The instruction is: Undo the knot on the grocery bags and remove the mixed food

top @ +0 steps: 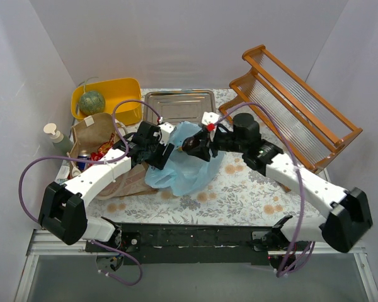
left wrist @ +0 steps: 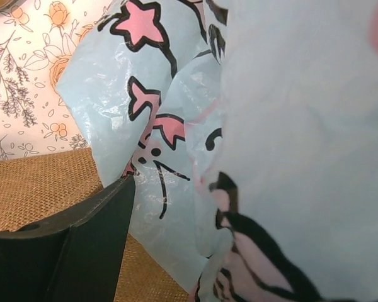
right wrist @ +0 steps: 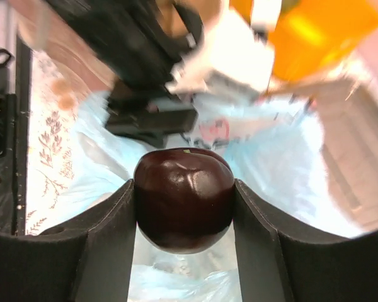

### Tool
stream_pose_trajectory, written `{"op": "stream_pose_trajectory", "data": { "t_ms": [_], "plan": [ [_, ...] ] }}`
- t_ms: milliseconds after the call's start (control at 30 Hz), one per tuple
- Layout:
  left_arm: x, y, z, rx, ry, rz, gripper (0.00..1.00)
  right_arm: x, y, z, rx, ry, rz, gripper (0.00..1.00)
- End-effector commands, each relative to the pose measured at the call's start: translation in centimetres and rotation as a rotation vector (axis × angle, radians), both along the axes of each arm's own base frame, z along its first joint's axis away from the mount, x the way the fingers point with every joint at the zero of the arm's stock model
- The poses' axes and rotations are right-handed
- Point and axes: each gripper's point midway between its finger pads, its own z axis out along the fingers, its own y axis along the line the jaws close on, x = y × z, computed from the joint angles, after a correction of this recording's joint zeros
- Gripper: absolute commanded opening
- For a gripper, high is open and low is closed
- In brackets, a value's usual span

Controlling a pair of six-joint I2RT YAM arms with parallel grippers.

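Note:
The light blue plastic bag with cartoon print lies mid-table, its mouth slack. My right gripper hangs over the bag's top, shut on a dark round fruit held between both fingers. My left gripper is at the bag's left edge. In its wrist view one dark finger shows beside the plastic, and the other finger is hidden behind it. The brown paper bag lies at the left with a blue-silver can and red items. The green melon sits in the yellow tub.
A metal tray lies at the back centre. A wooden rack stands at the back right. A pump soap bottle stands by the left wall. White walls close in the table, which has a floral cloth.

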Motion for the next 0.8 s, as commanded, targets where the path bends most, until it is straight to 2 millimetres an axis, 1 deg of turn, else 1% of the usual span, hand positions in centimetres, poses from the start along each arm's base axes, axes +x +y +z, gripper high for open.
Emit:
{"op": "stream_pose_trajectory", "data": {
  "t_ms": [0,33,67,100,133,167,200,233,267,300,333,367,433,467,500,533,567,633,667,700,733,767],
  "plan": [
    [-1.0,-0.3,0.5,-0.044,0.015,-0.033,0.61,-2.7,-1.7,5.3,0.053,-0.143,0.095,0.14],
    [-1.2,-0.3,0.4,-0.046,0.021,-0.040,0.55,-2.6,-1.9,6.8,0.071,-0.176,0.088,0.13],
    [-1.6,-0.7,0.4,-0.063,0.031,-0.067,0.51,-1.8,-2.2,8.2,0.086,-0.205,0.056,0.13],
    [-2.3,-0.8,0.3,-0.069,0.050,-0.091,0.47,-1.1,-2.3,10.8,0.116,-0.251,0.034,0.12],
    [-2.8,-1.0,0.1,-0.078,0.067,-0.115,0.38,-0.3,-2.4,12.2,0.131,-0.273,0.007,0.08],
    [-3.8,-1.8,0.2,-0.114,0.093,-0.173,0.36,1.7,-2.8,12.7,0.133,-0.287,-0.051,0.04],
    [-4.6,-1.9,0.2,-0.129,0.112,-0.196,0.33,3.1,-2.9,14.3,0.165,-0.328,-0.089,0.01],
    [-5.5,-2.1,-0.1,-0.143,0.140,-0.225,0.30,4.6,-3.5,16.3,0.201,-0.358,-0.138,0.01],
    [-6.3,-2.3,-0.3,-0.158,0.160,-0.254,0.29,6.6,-3.0,15.5,0.187,-0.348,-0.162,0.01],
    [-7.9,-2.8,-0.3,-0.191,0.203,-0.325,0.29,7.8,-2.9,15.9,0.183,-0.367,-0.179,0.01],
    [-8.6,-2.9,-0.5,-0.202,0.223,-0.353,0.29,9.1,-2.9,17.3,0.192,-0.395,-0.201,0.01],
    [-9.2,-3.0,-0.7,-0.208,0.236,-0.388,0.25,11.4,-2.0,15.5,0.164,-0.361,-0.213,0.01],
    [-9.6,-3.1,-0.5,-0.216,0.240,-0.413,0.24,14.0,-1.6,14.7,0.158,-0.329,-0.246,0.01],
    [-9.6,-3.3,-0.2,-0.220,0.235,-0.434,0.21,16.2,-0.6,13.8,0.161,-0.279,-0.269,0.01],
    [-10.4,-3.2,-0.1,-0.219,0.260,-0.456,0.20,17.5,-0.3,13.0,0.155,-0.250,-0.286,0.01],
    [-11.0,-3.4,0.2,-0.226,0.256,-0.523,0.20,18.8,-0.2,12.7,0.156,-0.225,-0.315,0.01],
    [-11.3,-3.4,0.4,-0.222,0.257,-0.544,0.19,21.0,0.6,11.2,0.143,-0.182,-0.341,0.01],
    [-11.8,-2.8,0.0,-0.191,0.268,-0.562,0.15,23.7,0.6,9.5,0.149,-0.114,-0.411,0.01],
    [-12.0,-2.4,-0.3,-0.176,0.268,-0.562,0.13,25.4,1.0,6.3,0.124,-0.059,-0.438,0.01],
    [-12.7,-1.7,-1.1,-0.153,0.296,-0.558,0.11,26.5,1.0,6.6,0.154,-0.045,-0.474,0.01],
    [-13.0,-1.3,-1.6,-0.137,0.309,-0.553,0.11,27.4,0.8,5.6,0.160,-0.033,-0.490,0.01],
    [-13.3,-0.9,-1.9,-0.124,0.317,-0.546,0.10,28.4,0.9,3.4,0.151,-0.006,-0.501,0.01]
  ]
}}
